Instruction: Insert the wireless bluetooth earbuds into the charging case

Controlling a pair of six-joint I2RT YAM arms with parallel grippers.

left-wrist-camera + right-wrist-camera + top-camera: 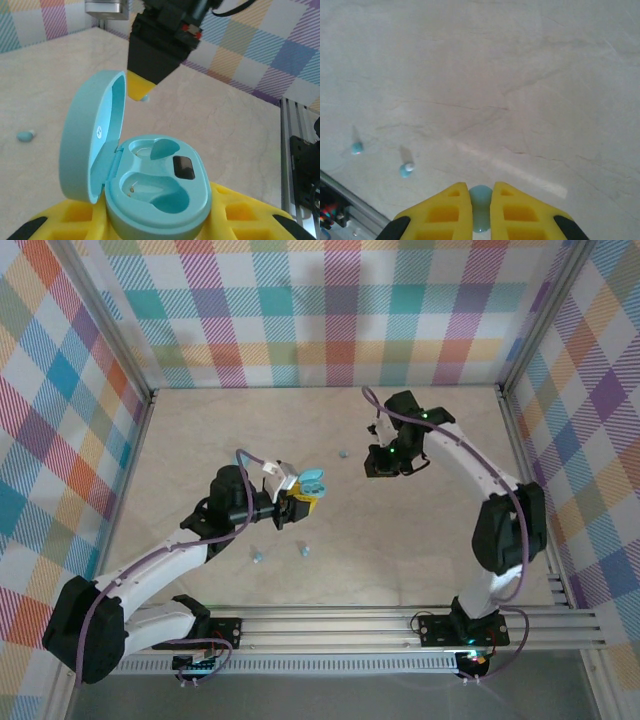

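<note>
My left gripper [297, 500] is shut on the base of a light-blue charging case [160, 192], which it holds above the table. The lid [90, 135] stands open to the back, and both cavities are empty. My right gripper [481, 200] is shut on one small light-blue earbud [481, 199], pinched between its yellow fingers [445, 212]. It hangs over the table beyond the case, right of it in the top view [382, 466]. Three more earbuds lie loose on the table: one [342, 452] between the grippers and two [258, 556] [303, 551] near the front.
The beige tabletop [420, 530] is bounded by plaid walls [330, 310] on three sides. A metal rail [400, 625] with the arm bases runs along the near edge. In the right wrist view, two of the loose earbuds [356, 147] [406, 170] lie at lower left.
</note>
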